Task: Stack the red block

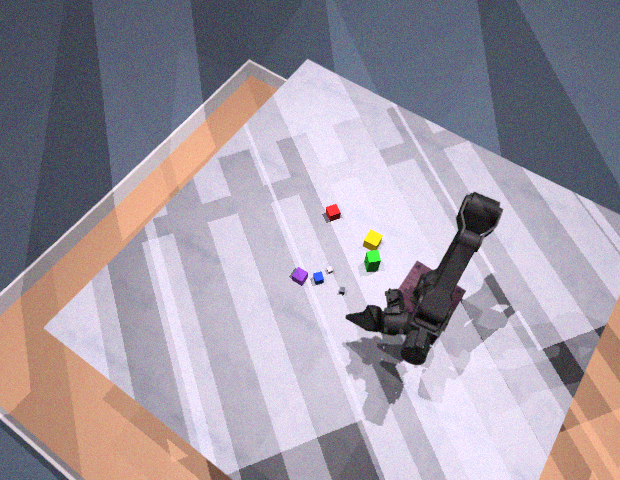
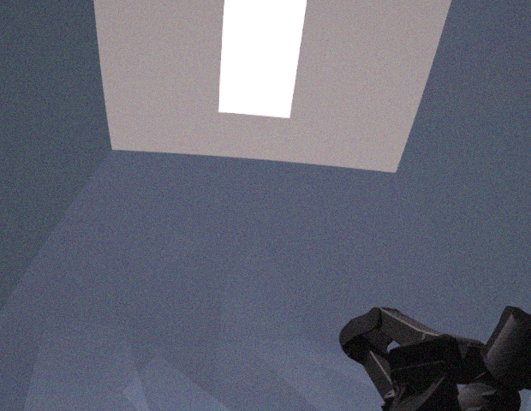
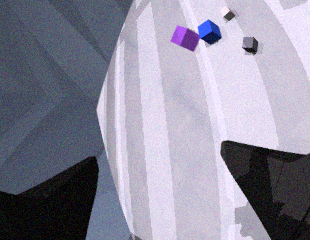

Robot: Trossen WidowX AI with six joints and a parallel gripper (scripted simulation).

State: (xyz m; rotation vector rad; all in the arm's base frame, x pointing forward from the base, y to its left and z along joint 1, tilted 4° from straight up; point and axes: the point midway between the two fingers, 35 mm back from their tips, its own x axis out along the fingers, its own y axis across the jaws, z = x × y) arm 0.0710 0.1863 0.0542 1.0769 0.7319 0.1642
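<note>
Grey-striped counter (image 1: 238, 320) | red block (image 1: 332, 211) lies beyond green tower (image 1: 372, 260) | our tool (image 1: 363, 319) spread, empty | we should skirt the tower, descend straight, pinch squarely.

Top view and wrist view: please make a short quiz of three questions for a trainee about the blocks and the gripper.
1. True or false: the red block already rests on the green tower.
2. Which block lies nearest the green tower? A) purple B) yellow C) blue
3. Fill in: the gripper is ____ and holds nothing.

Key
1. False; the red block sits on the table, apart from the tower.
2. B; the yellow block is right beside it, while the purple block and blue block lie farther off.
3. Open.
</note>
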